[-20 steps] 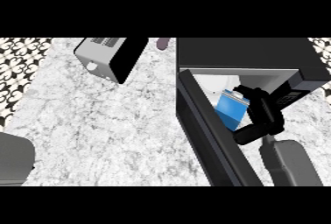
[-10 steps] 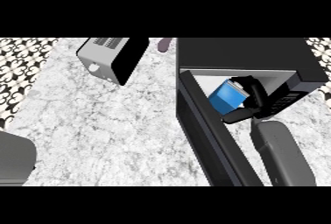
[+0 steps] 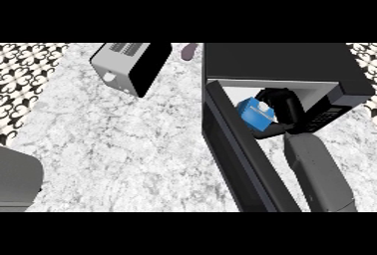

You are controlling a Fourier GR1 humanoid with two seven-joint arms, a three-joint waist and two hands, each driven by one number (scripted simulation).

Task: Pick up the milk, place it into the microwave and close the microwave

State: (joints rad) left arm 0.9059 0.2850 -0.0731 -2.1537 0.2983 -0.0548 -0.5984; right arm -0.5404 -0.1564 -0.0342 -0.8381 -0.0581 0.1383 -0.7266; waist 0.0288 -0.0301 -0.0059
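1. One hand in my feed: the right hand [image 3: 285, 107], at about 2 o'clock from the middle of the view, with its grey forearm [image 3: 318, 172] coming up from the lower right.
2. Its fingers are open beside the milk [image 3: 256, 113], a blue carton with a white patch, tilted. So it's spread, not gripping the carton.
3. The milk sits inside the microwave [image 3: 280, 60] opening, toward the left side of the cavity, just beside the door [image 3: 239, 154]. I can't tell if it's touching the floor of the cavity or not.
4. The door's swung wide open, running from the cavity's left edge down toward 5 o'clock.
5. The keypad [image 3: 321, 118] shows right of the hand.
6. Over at 11 o'clock there's a toaster [image 3: 126, 67] on the marble counter [image 3: 110, 149], well apart from the microwave.
7. A grey block [image 3: 16, 182] sits at the left edge, around 8 o'clock. Can't say what it is.
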